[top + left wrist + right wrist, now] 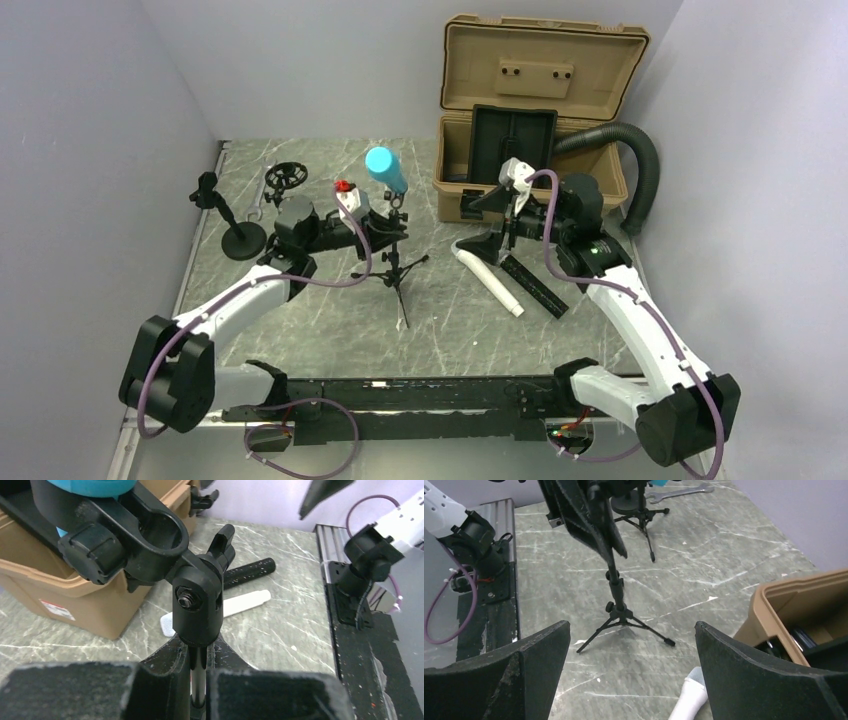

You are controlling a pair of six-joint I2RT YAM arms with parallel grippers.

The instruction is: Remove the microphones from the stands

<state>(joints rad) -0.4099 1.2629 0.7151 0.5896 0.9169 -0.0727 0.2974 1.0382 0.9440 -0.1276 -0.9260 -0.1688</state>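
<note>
Stand clip (150,540) — matt black plastic; rod (198,675) bright metal. Table (280,625) — smooth grey marbled. Case (95,605) tan plastic.

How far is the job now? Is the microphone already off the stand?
Not yet.
Done: the left gripper is shut on the stand, on its pole below the clip, and steadies it.
In hand: the right gripper is open, faces the stand and touches nothing.
Left: the microphone sits in the clip; it must be gripped and pulled out.

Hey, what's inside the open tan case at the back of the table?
A black tray stands on edge inside the case; whatever lies beneath it on the bottom is hidden.
</note>
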